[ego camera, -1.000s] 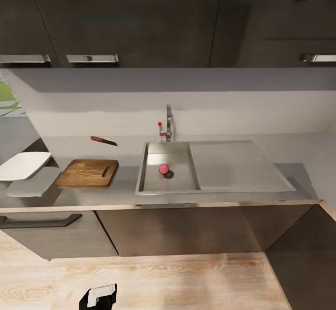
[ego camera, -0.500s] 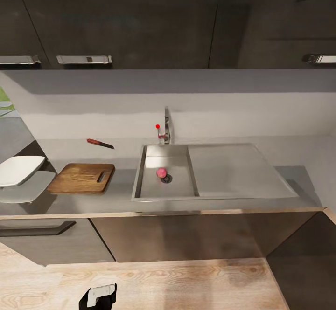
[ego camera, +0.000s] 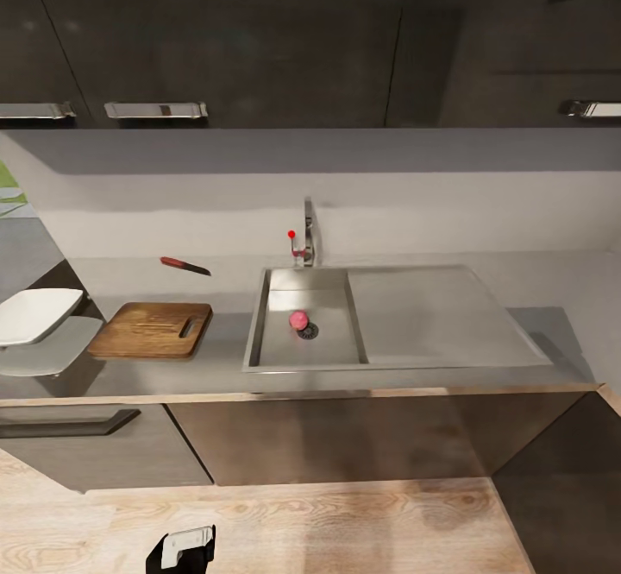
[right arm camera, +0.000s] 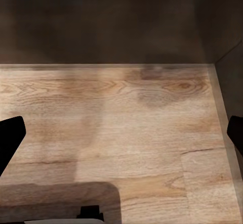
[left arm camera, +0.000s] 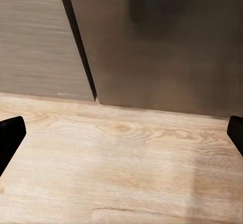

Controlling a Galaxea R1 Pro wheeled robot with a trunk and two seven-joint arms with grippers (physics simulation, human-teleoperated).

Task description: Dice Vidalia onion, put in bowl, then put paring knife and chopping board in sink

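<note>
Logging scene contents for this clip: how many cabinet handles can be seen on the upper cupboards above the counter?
3. One handle at the head view's far left edge, partly cut off; a second handle just beside it; a third handle at the far right edge, also cut off. More may lie outside the frame.

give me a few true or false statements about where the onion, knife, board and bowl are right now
1. The Vidalia onion lies in the sink basin beside the drain. True.
2. The paring knife rests on the chopping board. False: it lies on the countertop behind the board, apart from it.
3. The chopping board is bare, nothing on it. True.
4. The bowl sits to the right of the sink. False: it is at the far left, beyond the board.
5. The left gripper holds the onion. False: its fingers are spread wide over the wooden floor, holding nothing.
</note>
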